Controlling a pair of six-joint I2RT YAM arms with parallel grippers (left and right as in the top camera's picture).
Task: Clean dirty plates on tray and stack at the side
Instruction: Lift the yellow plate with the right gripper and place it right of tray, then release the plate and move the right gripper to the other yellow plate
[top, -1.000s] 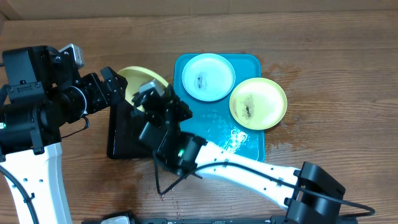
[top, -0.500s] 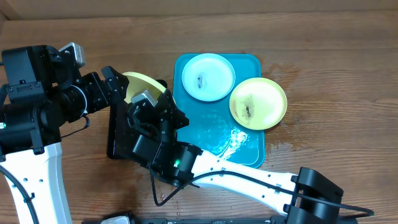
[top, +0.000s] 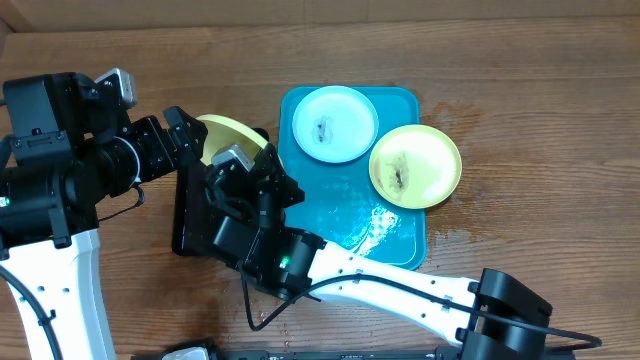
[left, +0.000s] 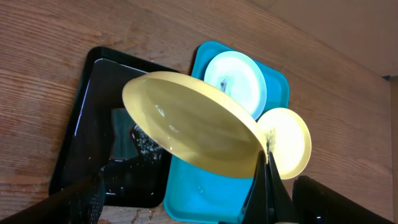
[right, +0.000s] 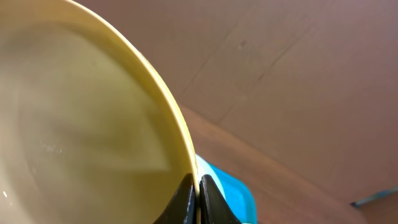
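The held yellow-green plate tilts above the black tray, just left of the turquoise tray; the left fingers are wide open and empty; the right fingers clamp its rim; a blue-white plate and a second yellow-green plate, both smeared, rest on the turquoise tray.

No text, label, brand, number or sign can be read in any of the 3 views. Nothing legible is carried by the plates or the tray.
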